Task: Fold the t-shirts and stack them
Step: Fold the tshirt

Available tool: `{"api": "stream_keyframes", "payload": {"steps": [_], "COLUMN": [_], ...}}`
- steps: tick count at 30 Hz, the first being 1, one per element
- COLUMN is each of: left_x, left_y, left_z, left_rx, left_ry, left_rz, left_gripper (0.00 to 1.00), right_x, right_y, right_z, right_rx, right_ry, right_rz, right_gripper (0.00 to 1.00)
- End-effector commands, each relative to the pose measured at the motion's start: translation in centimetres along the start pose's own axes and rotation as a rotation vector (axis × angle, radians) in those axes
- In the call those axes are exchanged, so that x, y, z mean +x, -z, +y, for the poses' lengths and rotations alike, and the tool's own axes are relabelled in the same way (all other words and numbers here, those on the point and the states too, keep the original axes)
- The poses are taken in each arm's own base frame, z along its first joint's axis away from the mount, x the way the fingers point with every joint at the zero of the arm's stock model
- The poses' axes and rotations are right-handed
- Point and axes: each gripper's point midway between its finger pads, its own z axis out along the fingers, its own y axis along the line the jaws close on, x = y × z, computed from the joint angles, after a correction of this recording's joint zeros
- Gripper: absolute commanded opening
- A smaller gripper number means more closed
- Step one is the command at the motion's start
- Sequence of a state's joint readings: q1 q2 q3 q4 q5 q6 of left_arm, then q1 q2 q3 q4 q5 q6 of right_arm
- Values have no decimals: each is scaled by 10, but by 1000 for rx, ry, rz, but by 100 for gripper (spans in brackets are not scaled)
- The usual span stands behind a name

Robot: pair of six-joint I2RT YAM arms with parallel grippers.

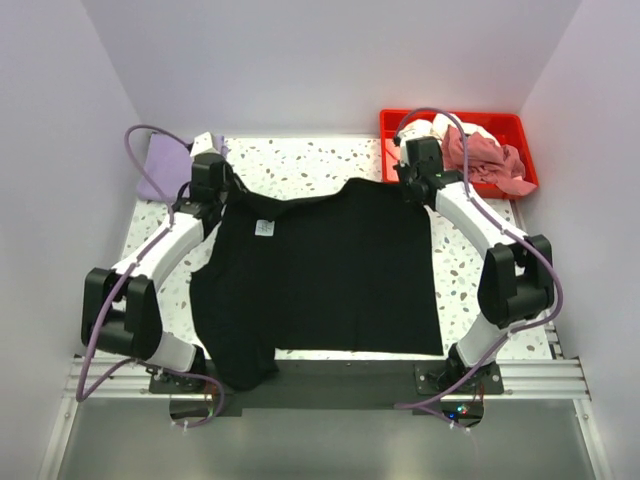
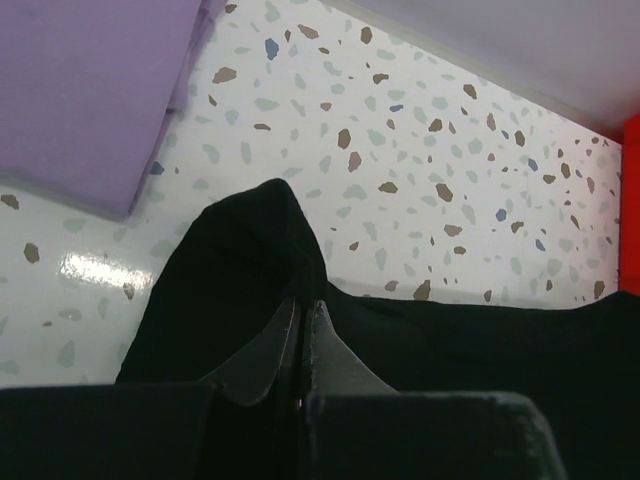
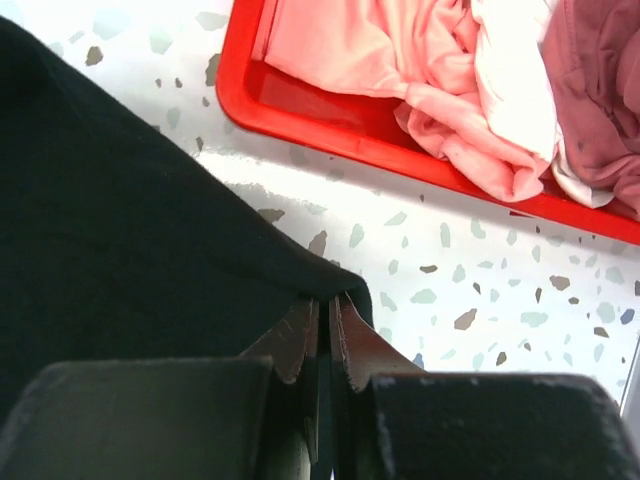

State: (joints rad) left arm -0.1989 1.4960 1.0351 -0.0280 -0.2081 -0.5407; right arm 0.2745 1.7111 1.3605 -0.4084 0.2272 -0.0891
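A large black t-shirt (image 1: pixel 330 270) lies spread over the middle of the table, its left part hanging over the near edge. My left gripper (image 1: pixel 222 192) is shut on the shirt's far left corner, seen bunched at the fingertips (image 2: pixel 305 305). My right gripper (image 1: pixel 408 180) is shut on its far right corner (image 3: pixel 325 300). A folded lavender t-shirt (image 1: pixel 165 165) lies at the far left, also in the left wrist view (image 2: pixel 90 90). Pale pink (image 3: pixel 380 50), white (image 3: pixel 515 70) and dusty-rose (image 3: pixel 595 90) shirts lie crumpled in the tray.
A red plastic tray (image 1: pixel 505 125) stands at the far right corner, its rim close to my right gripper (image 3: pixel 330 120). Speckled white tabletop (image 1: pixel 310 160) shows beyond the black shirt. White walls enclose the table on three sides.
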Motion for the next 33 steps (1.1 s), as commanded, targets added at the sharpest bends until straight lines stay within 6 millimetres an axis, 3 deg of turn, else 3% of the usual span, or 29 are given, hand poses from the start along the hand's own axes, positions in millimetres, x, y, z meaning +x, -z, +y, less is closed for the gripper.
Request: {"api": "stream_keyframes", "payload": {"steps": [1, 6, 15, 25, 29, 33], "left_x": [-3, 22, 47, 103, 118, 149], "left_y": [21, 46, 101, 135, 149, 160], "left_z": [7, 17, 38, 60, 74, 82], "left_rx": [-61, -139, -247, -265, -286, -269], "left_ry": [64, 97, 227, 294, 301, 311], "left_rz": [-10, 42, 55, 150, 177, 261], "left_gripper": [0, 0, 0, 0, 0, 0], "right_x": [4, 9, 24, 38, 54, 68], "right_y": [17, 30, 45, 54, 61, 73], "right_z": [0, 1, 3, 2, 6, 1], "right_rx": [-34, -67, -107, -115, -138, -96], "right_ry": [49, 90, 153, 164, 140, 62], "right_rz": [4, 24, 51, 94, 129, 145], "right_gripper": [0, 0, 0, 0, 1, 7]}}
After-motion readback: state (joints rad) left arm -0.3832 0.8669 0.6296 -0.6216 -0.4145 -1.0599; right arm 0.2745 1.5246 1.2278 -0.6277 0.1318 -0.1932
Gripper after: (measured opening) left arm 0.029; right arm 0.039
